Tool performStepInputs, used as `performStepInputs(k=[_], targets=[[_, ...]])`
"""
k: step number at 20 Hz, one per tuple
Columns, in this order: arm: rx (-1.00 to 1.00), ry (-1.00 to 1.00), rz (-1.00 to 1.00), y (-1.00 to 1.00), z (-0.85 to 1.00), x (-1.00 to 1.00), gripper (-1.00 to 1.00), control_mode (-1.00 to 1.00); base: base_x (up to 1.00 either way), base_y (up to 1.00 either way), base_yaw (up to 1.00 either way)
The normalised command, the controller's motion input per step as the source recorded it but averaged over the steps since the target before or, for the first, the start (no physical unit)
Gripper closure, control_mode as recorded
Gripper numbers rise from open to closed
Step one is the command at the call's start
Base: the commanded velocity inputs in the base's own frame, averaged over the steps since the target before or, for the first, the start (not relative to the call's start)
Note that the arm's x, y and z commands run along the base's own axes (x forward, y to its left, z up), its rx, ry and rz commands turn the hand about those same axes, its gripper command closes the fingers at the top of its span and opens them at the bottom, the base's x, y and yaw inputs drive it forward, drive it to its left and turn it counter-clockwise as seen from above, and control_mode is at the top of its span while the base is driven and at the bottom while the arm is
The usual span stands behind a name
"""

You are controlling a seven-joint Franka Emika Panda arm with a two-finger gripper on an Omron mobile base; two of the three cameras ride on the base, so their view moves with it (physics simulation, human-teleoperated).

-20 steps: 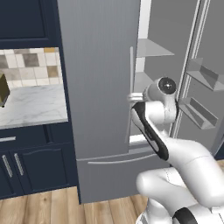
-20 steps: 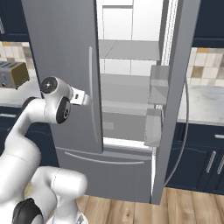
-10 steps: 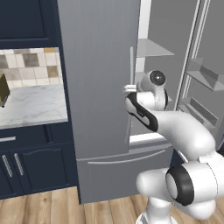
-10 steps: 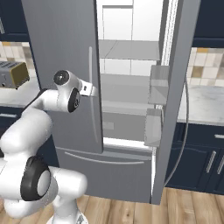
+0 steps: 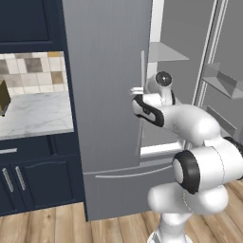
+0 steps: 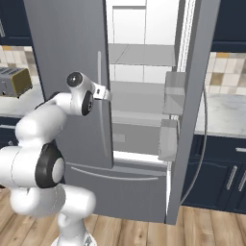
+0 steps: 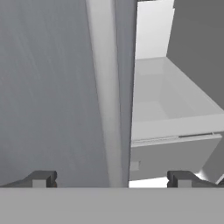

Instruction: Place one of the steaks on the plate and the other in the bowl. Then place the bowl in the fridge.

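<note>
Presently, fridge: right door swung wide, left door shut, pale shelves bare; steaks, plate and bowl not to be seen.
Left door risk: hand sits hard against its free edge; a swing inward could strike or snag the handle.
Room: open bay lies right of that edge, shelves boxing it in.
Gripper: spread wide, empty, straddling the door edge.

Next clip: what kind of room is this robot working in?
A home-style kitchen, rendered. A tall grey two-door fridge stands with its right door open, showing pale shelves; navy cabinets sit under a marble counter, and a toaster rests on the counter.
</note>
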Motion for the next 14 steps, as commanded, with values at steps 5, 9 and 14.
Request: performStepInputs(k=[5, 9, 14], targets=[[-0.01, 0.00, 0.00, 0.00, -0.24, 0.38, -1.00, -1.00, 0.00, 0.00, 0.00], [-0.02, 0.00, 0.00, 0.00, -0.22, 0.46, -1.00, -1.00, 0.00, 0.00, 0.00], [-0.01, 0.00, 0.00, 0.00, -0.05, 0.38, -1.00, -1.00, 0.00, 0.00, 0.00]])
